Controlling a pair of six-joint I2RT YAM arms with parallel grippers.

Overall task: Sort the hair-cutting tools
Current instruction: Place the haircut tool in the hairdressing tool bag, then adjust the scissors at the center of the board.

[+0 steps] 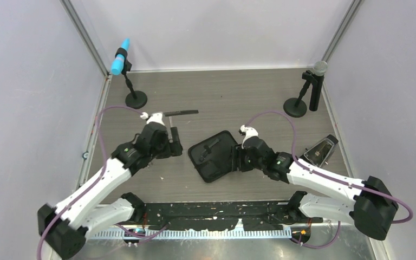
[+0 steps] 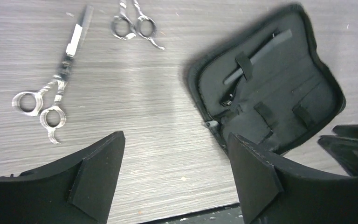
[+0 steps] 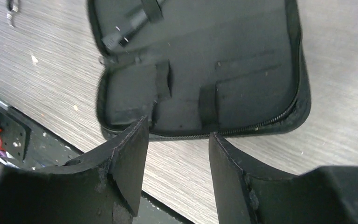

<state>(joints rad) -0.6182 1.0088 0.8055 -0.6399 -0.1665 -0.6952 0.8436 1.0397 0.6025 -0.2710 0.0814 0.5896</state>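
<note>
Nearest the arm bases, a flat black strip runs along the table's front edge. Past it, the table is grey-brown laminate with a fine streaked wood grain. The left gripper hangs low over this surface with its matte black, wedge-shaped fingers spread wide and nothing between them. The right gripper is also parted and pinches nothing. Its blunt, scuffed tips stand at the near rim of the zip case. The case lies open and flat between the two grippers. It is a soft, round-cornered rectangle of dark fabric, edged with zipper teeth and crossed by short elastic loops. A slim black clip sits under one loop in its far half. In the left wrist view, two tools lie on bare table off the case's left side, well apart from it. The long scissors are polished silver with ring handles, a curled finger rest and a narrow straight blade. Just beyond them are the second scissors, of which only the shiny rings show. Farther back lies the thin black comb, straight and flat on the wood. At the rear corners stand two microphones on round black bases, one blue along its whole length and the other with a grey mesh head.
</note>
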